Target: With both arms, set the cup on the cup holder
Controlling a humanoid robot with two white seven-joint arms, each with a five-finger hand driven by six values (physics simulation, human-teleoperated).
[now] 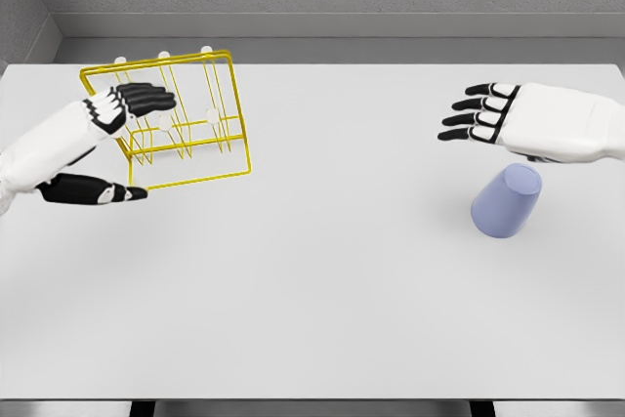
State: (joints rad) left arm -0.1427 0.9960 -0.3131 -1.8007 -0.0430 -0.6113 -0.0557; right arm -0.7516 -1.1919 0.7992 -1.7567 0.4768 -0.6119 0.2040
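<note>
A yellow wire cup holder (186, 119) with white-tipped pegs stands tilted at the table's back left. My left hand (117, 144) is at its left side, open, fingers over the frame's upper left and thumb near its lower left corner; contact is unclear. A pale blue cup (507, 201) stands upside down on the table at the right, its mouth on the tabletop. My right hand (493, 119) hovers just above and behind the cup, open with fingers stretched to the left, holding nothing.
The white table (312, 290) fills most of the view, with its front edge near the bottom. A grey wall runs behind the table's far edge.
</note>
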